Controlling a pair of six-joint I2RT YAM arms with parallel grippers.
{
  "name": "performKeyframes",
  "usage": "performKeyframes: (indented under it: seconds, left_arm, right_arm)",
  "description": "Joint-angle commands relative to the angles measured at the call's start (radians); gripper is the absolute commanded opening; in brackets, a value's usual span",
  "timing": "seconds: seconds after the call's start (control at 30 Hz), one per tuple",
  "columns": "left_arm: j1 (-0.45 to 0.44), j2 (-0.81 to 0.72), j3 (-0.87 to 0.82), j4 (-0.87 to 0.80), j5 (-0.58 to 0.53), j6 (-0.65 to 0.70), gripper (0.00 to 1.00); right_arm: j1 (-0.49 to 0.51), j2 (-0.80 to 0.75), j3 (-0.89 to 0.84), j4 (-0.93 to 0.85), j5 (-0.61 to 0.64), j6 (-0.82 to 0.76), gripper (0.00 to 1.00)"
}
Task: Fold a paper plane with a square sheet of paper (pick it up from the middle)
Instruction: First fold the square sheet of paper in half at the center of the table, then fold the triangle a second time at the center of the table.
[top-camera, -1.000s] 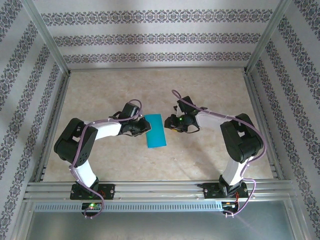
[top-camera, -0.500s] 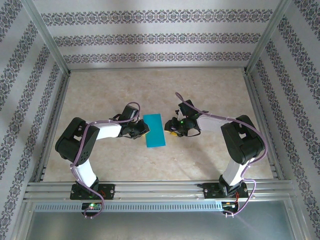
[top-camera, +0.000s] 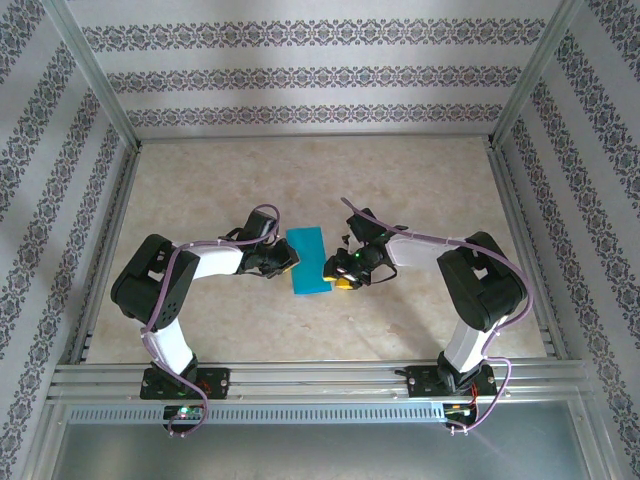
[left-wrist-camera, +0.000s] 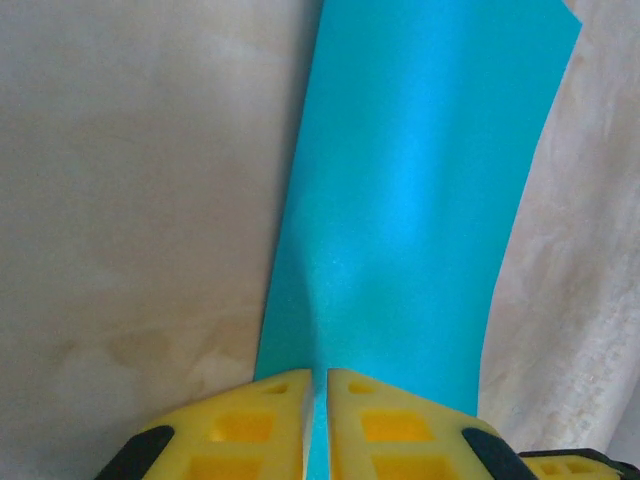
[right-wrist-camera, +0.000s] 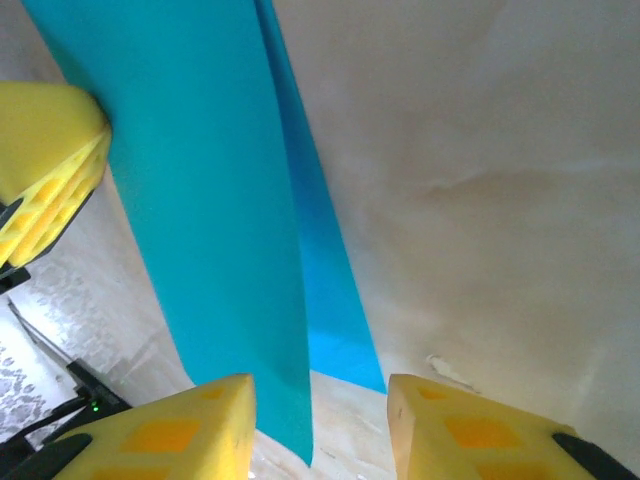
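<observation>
We see a beige, marbled counter (top-camera: 300, 180) boxed in by walls (top-camera: 320, 75) papered in grey ornamental bands, with aluminium rails (top-camera: 320, 372) along its near edge. At the middle of the counter is the teal sheet of paper (top-camera: 308, 262), folded over into a tall narrow rectangle.

The left hand (left-wrist-camera: 317, 425) is pinched almost fully together on the sheet's left edge, with a sliver of teal showing between its yellow fingers (left-wrist-camera: 250, 425).

The right hand (right-wrist-camera: 320, 430) sits at the sheet's right edge, toward the near corner, its own fingers (right-wrist-camera: 170, 435) parted about halfway and gripping nothing. There we see two layers, the upper one standing clear of the lower. Its corner hangs into the gap, close to one finger, though we cannot tell whether it touches.

The left arm (top-camera: 160, 290) and right arm (top-camera: 480, 285) bend in toward the paper from either side, with purple cables (top-camera: 420, 235) running along them.
</observation>
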Motion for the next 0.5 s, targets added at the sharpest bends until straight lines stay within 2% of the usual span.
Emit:
performKeyframes:
  seconds: [0.0, 0.47]
  left_arm:
    - [-0.005, 0.053, -0.016, -0.085, -0.036, -0.018, 0.14]
    - [-0.006, 0.038, -0.012, -0.081, -0.026, -0.015, 0.14]
  right_arm:
    - [0.01, -0.012, -0.011, 0.028, -0.06, 0.034, 0.4]
    - [0.01, 0.017, -0.035, 0.114, -0.111, 0.098, 0.31]
